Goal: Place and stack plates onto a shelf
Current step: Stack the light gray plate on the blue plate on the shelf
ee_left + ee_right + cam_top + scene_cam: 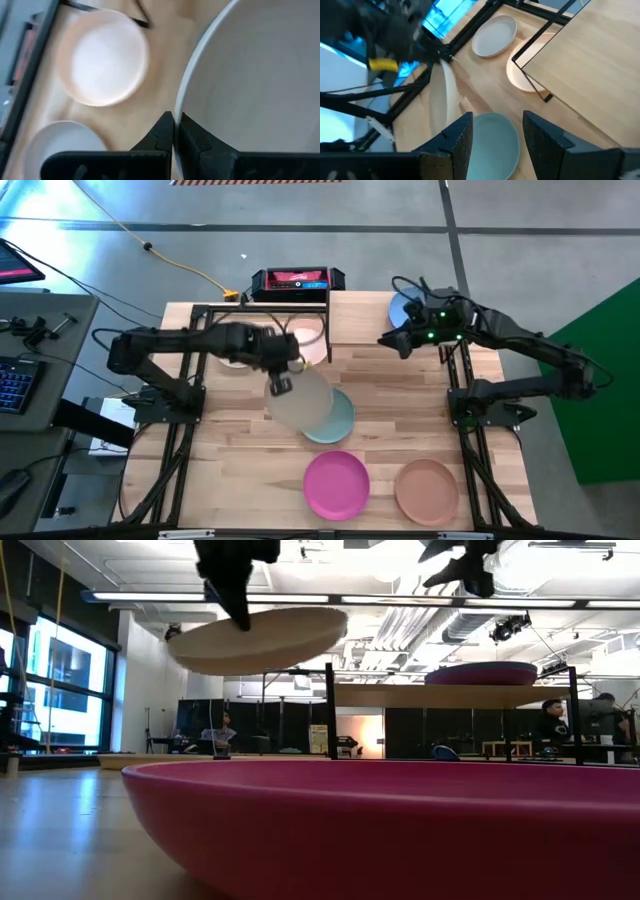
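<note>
My left gripper is shut on a cream plate and holds it in the air over the table's middle, partly above a teal plate that lies flat on the table. In the low view the cream plate hangs under the left gripper. The shelf bears a light blue plate. My right gripper is open and empty, above the shelf's near edge. A pale pink plate and a grey-white plate lie on the table by the shelf. My left gripper pinches the cream plate's rim between its two fingers, at the side nearest the left arm. The fingers slant down onto it from above. The plate is lifted clear of the table and a little tilted.
A magenta plate and a tan-brown plate lie near the table's front edge. A black frame stands at the far left of the shelf. A dark box with a red label sits behind the table.
</note>
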Controlling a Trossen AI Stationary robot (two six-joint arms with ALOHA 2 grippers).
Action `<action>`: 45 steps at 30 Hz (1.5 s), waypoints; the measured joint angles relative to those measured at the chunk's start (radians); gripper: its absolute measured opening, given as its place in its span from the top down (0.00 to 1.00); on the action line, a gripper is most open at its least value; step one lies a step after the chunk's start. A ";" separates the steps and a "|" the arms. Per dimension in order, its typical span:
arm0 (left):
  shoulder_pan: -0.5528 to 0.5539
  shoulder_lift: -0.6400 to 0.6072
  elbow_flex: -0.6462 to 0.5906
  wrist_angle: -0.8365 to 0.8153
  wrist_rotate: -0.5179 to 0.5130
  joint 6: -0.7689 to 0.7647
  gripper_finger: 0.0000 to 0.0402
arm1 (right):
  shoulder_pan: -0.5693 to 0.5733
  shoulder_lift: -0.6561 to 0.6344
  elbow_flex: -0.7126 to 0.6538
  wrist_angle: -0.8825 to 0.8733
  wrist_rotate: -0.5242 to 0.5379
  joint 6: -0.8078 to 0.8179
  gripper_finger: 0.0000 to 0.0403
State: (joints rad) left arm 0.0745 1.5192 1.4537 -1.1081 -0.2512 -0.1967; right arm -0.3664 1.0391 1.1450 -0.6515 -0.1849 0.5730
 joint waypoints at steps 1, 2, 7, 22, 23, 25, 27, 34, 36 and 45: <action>0.020 0.000 0.006 0.003 -0.012 0.000 1.00 | 0.011 0.009 0.000 0.001 0.017 -0.007 0.62; 0.038 0.000 0.010 0.005 -0.025 0.007 1.00 | 0.022 0.018 0.000 0.000 0.036 -0.015 0.62; 0.117 0.000 0.022 0.017 -0.098 0.052 1.00 | 0.078 0.070 0.000 0.032 0.169 -0.041 0.62; 0.195 0.000 0.022 0.091 -0.103 0.078 1.00 | 0.178 0.308 0.000 0.347 0.421 -0.252 0.62; 0.195 0.000 0.022 0.092 -0.103 0.078 1.00 | 0.182 0.322 0.000 0.355 0.421 -0.253 0.62; 0.195 0.000 0.022 0.093 -0.103 0.078 1.00 | 0.193 0.347 0.000 0.389 0.421 -0.249 0.62; 0.195 0.000 0.022 0.093 -0.103 0.078 1.00 | 0.203 0.371 0.000 0.419 0.421 -0.241 0.62; 0.195 0.000 0.022 0.101 -0.103 0.078 1.00 | 0.228 0.449 0.054 0.364 0.429 -0.202 0.62; 0.195 0.000 0.022 0.108 -0.103 0.081 1.00 | 0.237 0.479 0.099 0.309 0.471 -0.200 0.62; 0.195 0.000 0.022 0.128 -0.105 0.104 1.00 | 0.243 0.659 0.361 0.023 0.571 -0.181 0.62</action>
State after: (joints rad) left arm 0.2691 1.5192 1.4761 -0.9798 -0.3557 -0.0923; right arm -0.1239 1.6984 1.5062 -0.6282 0.3866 0.3923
